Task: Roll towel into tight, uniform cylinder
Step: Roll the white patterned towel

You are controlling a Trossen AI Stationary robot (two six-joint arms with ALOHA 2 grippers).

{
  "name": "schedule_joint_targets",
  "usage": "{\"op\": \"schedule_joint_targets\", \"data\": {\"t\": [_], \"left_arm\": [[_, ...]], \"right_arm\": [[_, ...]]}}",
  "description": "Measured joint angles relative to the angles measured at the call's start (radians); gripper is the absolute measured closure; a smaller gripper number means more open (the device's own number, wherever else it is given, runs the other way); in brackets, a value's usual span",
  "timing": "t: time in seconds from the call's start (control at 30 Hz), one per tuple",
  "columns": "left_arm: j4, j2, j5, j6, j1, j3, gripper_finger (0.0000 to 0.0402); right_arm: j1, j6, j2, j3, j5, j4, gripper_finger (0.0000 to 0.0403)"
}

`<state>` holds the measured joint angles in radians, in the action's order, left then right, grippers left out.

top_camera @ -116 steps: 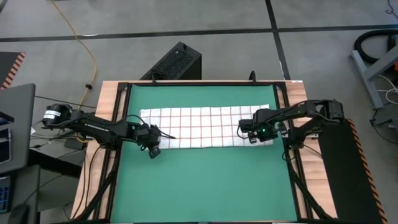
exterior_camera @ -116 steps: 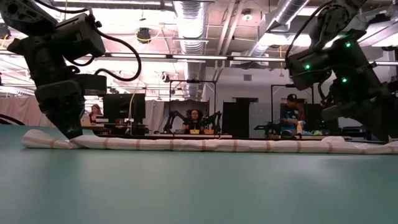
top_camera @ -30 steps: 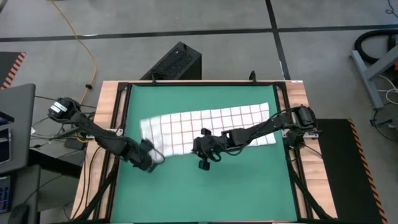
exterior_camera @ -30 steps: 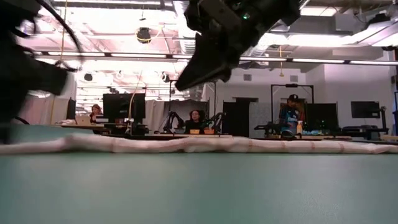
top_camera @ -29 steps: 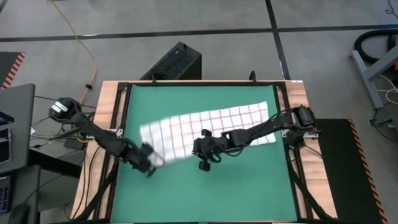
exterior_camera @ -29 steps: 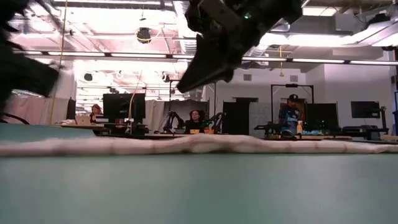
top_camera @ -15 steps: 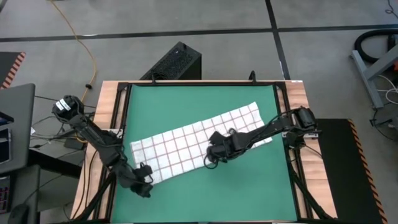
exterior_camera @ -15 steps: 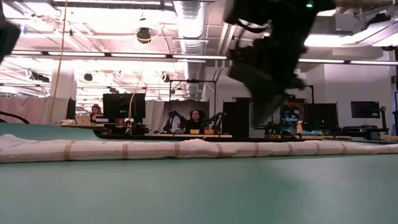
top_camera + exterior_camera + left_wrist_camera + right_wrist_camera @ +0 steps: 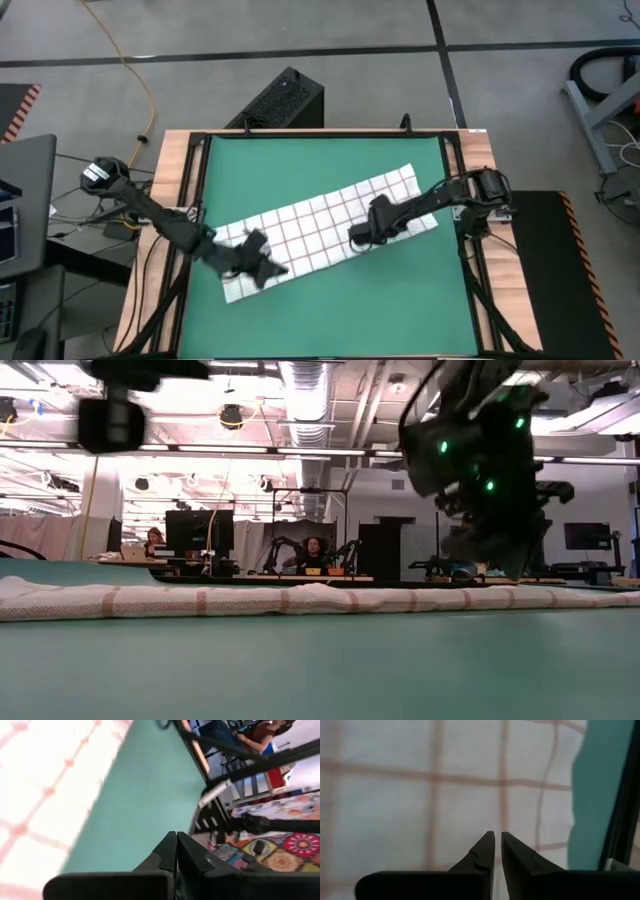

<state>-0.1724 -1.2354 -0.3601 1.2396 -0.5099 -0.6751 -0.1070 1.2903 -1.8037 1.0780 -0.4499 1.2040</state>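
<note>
**Towel slanted across the mat, a gripper over each half**

The towel (image 9: 320,233) lies flat on the mat (image 9: 330,310), running diagonally from the near left to the far right. The left gripper (image 9: 262,270) is over its near-left end; the right gripper (image 9: 358,240) is over its middle-right part, by the near edge.

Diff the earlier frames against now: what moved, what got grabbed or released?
The towel swung from lying straight across the green mat to a diagonal, its left end dragged toward the near edge. The left gripper came back over that end, shut and empty. The right gripper, slightly open, retreated rightward. Towel remains flat, unrolled.
</note>
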Motion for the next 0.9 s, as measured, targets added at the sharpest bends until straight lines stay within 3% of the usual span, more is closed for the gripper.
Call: {"op": "schedule_joint_targets", "data": {"t": [0.27,0.5,0.8,0.9], "left_arm": [[0.001,0.0,0.394,-0.251,0.3,-0.031,0.0401],[0.002,0.0,0.649,-0.373,0.506,-0.034,0.0401],[0.058,0.001,0.803,-0.507,0.697,-0.034,0.0401],[0.153,0.002,0.824,-0.593,0.751,-0.035,0.0401]], "right_arm": [[0.201,-0.09,-0.001,-0.064,0.024,-0.106,0.0374],[0.363,-0.239,0.002,-0.083,0.055,-0.26,0.0389],[0.478,-0.72,-0.001,-0.024,0.069,-0.655,0.0377],[0.486,-0.794,-0.003,-0.001,0.098,-0.78,0.0384]]}}
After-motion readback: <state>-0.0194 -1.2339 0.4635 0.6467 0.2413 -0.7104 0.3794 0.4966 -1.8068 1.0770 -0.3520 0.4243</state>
